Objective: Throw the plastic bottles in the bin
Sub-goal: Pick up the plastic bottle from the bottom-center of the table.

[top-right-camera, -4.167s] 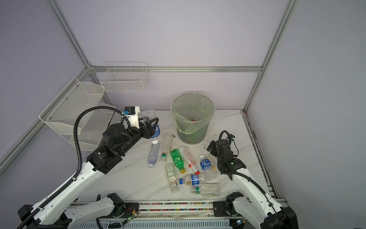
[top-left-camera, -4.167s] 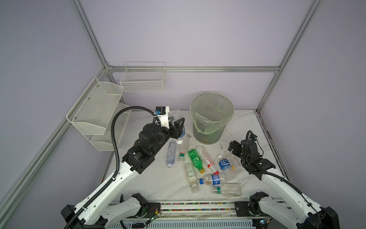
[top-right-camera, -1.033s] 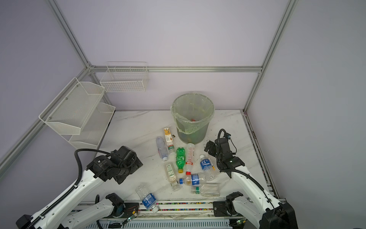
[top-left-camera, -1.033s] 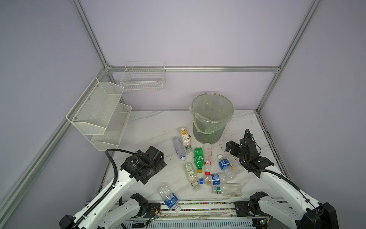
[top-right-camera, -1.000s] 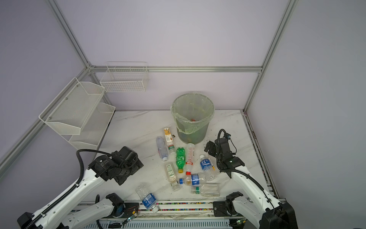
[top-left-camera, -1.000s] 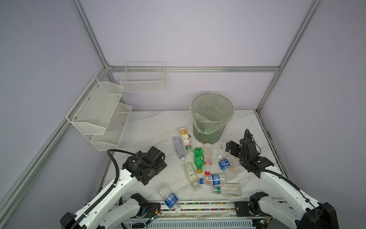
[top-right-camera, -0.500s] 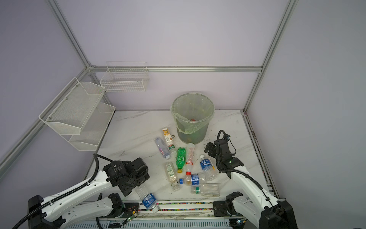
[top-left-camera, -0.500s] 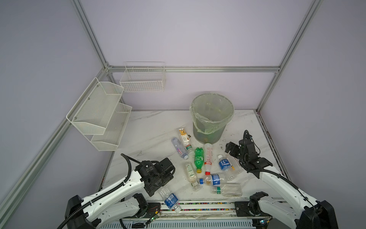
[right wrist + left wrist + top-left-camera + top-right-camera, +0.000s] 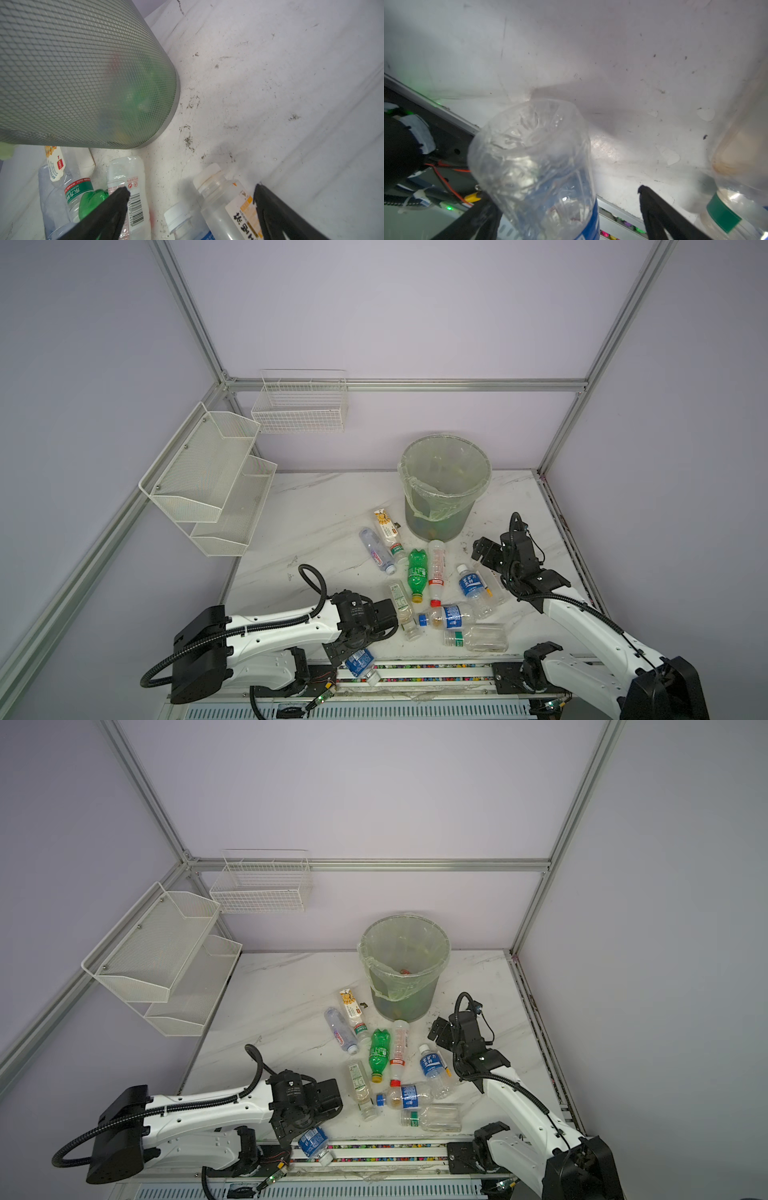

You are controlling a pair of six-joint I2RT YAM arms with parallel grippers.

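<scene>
The left gripper [image 9: 564, 194] has its two black fingers [image 9: 660, 214] spread wide apart. Between them lies a blue-labelled bottle [image 9: 533, 166]. It sits close against one finger and clear of the other, with its crumpled, see-through base turned toward the wrist camera. Only the left wrist view shows this gap. In both top views the arm's wrist covers the fingers, and the same bottle appears as a small clear shape with a blue band at the desk's front edge, left of the middle [image 9: 359, 662].

The right gripper [image 9: 191, 189] also has its fingers wide apart and grips nothing. It is poised over a white-capped bottle [image 9: 220, 197] with an orange-marked label, near the foot of the bin [image 9: 83, 72]. The right wrist view shows the bin's grey wall with a fine diamond pattern and blurred green and red shapes behind it. In a top view the bin [image 9: 401, 1002] stands upright near the desk's [image 9: 316, 510] back edge, right of the middle. It is lined with a pale yellow-green bag folded over its rim, and something red lies inside.

The other bottles lie on their sides in a loose cluster from the bin's foot toward the front edge. Most are clear with blue, white or red labels, and a green bottle [image 9: 417, 570] lies in the middle.
</scene>
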